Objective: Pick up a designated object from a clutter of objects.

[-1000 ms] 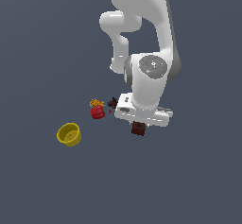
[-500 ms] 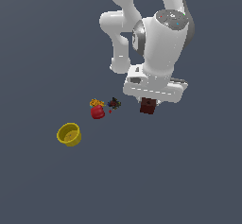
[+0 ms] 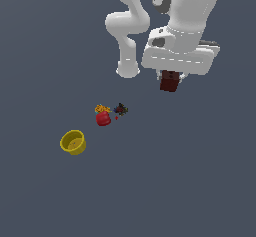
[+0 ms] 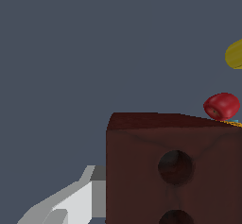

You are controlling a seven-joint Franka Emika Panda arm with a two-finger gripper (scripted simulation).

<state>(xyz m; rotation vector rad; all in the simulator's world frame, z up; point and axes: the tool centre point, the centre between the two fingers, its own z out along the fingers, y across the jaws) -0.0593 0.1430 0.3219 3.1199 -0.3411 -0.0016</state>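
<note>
Exterior view: gripper (image 3: 170, 82) clamped on brown block (image 3: 169, 81), aloft, well apart from yellow bowl (image 3: 73, 142)

We record a dark reddish-brown block (image 3: 169, 81) with round dark holes on its face (image 4: 176, 167), a yellow bowl (image 3: 73, 142), a bright red rounded item topped orange (image 3: 103, 117), a dark multicoloured speck (image 3: 120, 110), a white arm (image 3: 185, 26), slate-grey ground (image 3: 190, 181).

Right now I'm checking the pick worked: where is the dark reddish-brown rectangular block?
The dark reddish-brown rectangular block hangs in the gripper, lifted off the surface, toward the exterior view's right of the red rounded item and yellow round bowl.
</note>
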